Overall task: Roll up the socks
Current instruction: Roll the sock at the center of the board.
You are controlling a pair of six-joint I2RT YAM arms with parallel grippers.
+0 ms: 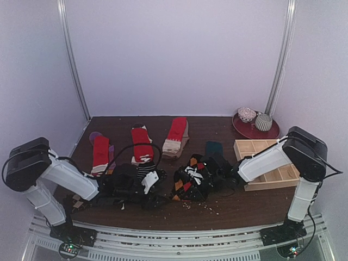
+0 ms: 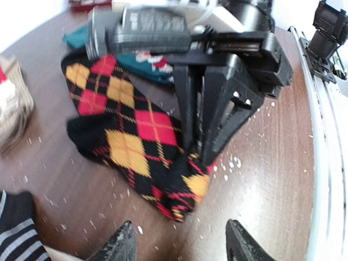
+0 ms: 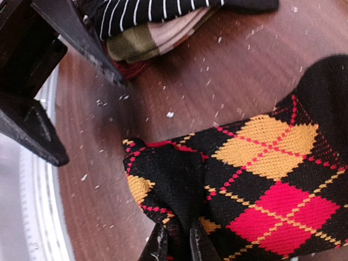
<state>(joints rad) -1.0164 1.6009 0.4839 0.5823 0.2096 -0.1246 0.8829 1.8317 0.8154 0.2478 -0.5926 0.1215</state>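
Observation:
A black sock with orange-red argyle diamonds (image 2: pixel 125 136) lies crumpled at the table's front middle (image 1: pixel 187 184). My right gripper (image 3: pixel 178 246) is shut on a raised fold at the sock's near end; it shows in the top view (image 1: pixel 200 175) and in the left wrist view (image 2: pixel 201 147). My left gripper (image 2: pixel 179 244) is open and empty, its tips just short of the sock's end (image 1: pixel 155 187). A black-and-white striped sock (image 1: pixel 145 169) lies by the left gripper. A teal sock (image 1: pixel 215 149) lies behind the argyle one.
A red-and-purple sock (image 1: pixel 100 151) and two red-and-beige socks (image 1: pixel 142 144) (image 1: pixel 176 136) lie flat at the back left. A wooden divided tray (image 1: pixel 267 163) stands at the right. A red plate (image 1: pixel 244 130) with two rolled socks is behind it. Pale specks dot the table.

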